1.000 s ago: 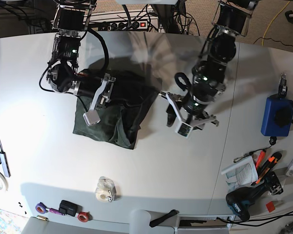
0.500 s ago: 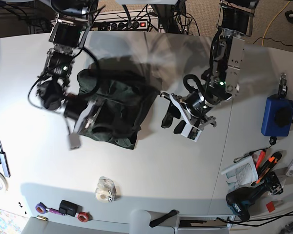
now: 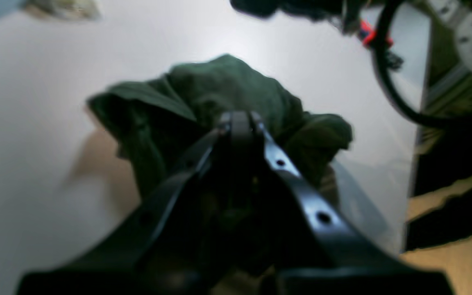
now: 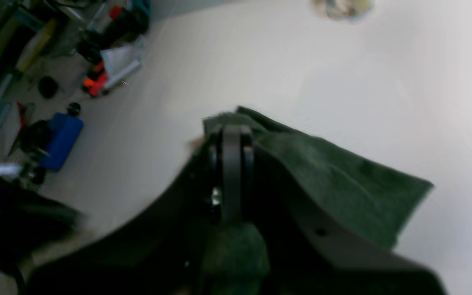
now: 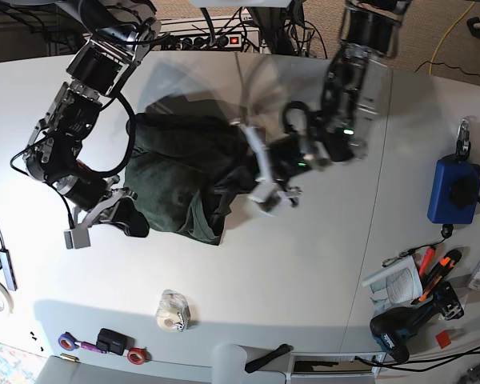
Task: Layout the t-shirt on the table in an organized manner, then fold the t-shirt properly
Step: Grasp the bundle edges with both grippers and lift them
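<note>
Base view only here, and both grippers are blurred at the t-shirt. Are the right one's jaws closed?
Observer: Yes. Its wrist view shows the right gripper shut in the air above the t-shirt.
Operator: And the left?
Observer: The left gripper is shut as well, tips in the air above bunched cloth; whether any cloth is pinched I cannot tell.
Operator: Is the cloth flat there?
Observer: No. The left wrist view shows it heaped in folds on the table.
</note>
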`<state>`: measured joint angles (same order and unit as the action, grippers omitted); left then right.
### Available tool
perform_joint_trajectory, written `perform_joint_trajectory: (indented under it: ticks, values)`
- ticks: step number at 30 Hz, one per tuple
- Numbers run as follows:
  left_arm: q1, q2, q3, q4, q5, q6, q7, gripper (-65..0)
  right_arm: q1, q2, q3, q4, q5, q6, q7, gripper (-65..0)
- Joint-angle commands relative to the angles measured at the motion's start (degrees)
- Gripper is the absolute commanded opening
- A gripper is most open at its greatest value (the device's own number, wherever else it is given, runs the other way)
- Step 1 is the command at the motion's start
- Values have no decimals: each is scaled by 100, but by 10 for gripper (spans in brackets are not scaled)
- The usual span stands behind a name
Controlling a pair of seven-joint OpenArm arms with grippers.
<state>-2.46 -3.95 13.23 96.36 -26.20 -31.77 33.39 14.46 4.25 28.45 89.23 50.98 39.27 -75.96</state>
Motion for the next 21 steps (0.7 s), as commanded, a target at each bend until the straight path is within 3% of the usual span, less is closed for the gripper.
perform_joint_trajectory:
  ticks: [1, 6, 11, 17, 21]
  values:
    - [-142, 52, 199, 98, 44, 79, -173, -650, 125, 46, 0, 105, 142, 73, 227, -650]
    - [-337, 59, 1303, 98, 857, 1001, -173, -650, 122, 48, -83, 103, -435, 73, 424, -650]
    - [-529, 61, 1882, 98, 1593, 1869, -76, -650, 44, 48, -568, 103, -730, 73, 439, -650]
    - [-544, 55, 1963, 83, 1768, 2175, 188, -650, 13, -2, -1558, 103, -1012, 73, 623, -650]
    - [-511, 37, 1963, -114, 1766, 2173, 306, -650, -7, 4, -2197, 101, -1523, -225, 778, -650]
